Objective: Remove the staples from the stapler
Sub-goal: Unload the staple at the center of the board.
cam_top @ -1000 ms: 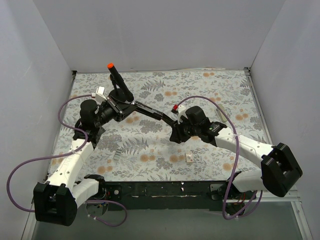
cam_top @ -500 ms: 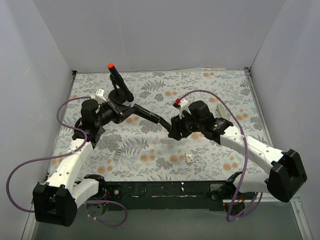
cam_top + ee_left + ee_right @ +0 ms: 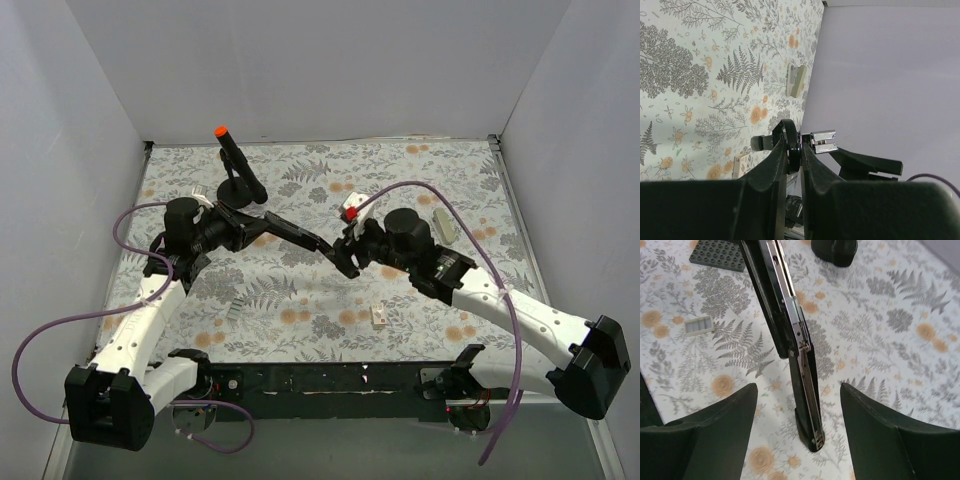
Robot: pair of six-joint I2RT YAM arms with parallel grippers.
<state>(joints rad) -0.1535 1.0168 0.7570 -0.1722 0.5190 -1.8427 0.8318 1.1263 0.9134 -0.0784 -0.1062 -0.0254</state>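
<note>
The left arm is rising from its base along the left side of the floral mat. Its wrist is bending so that the left gripper is pointing rightward, just in front of the black post with the orange tip. Its jaws are pressing together on the stapler, which is jutting out to the right of the post and slanting toward the near edge. The right arm is lying in from the far right with its elbow low, and the right gripper is facing the stapler's free end.

The right wrist camera is showing what the overhead view is not. The right jaws are standing wide apart, one finger on each side of the stapler and neither touching it. A silvery inner arm is lying exposed along the black bar. A dark studded building plate is sitting near the post's round base, and a small grey block is lying farther from it. The left wrist camera is looking along its own pinched fingers at the stapler end-on, with a beige block lying beyond it on the mat.
</note>
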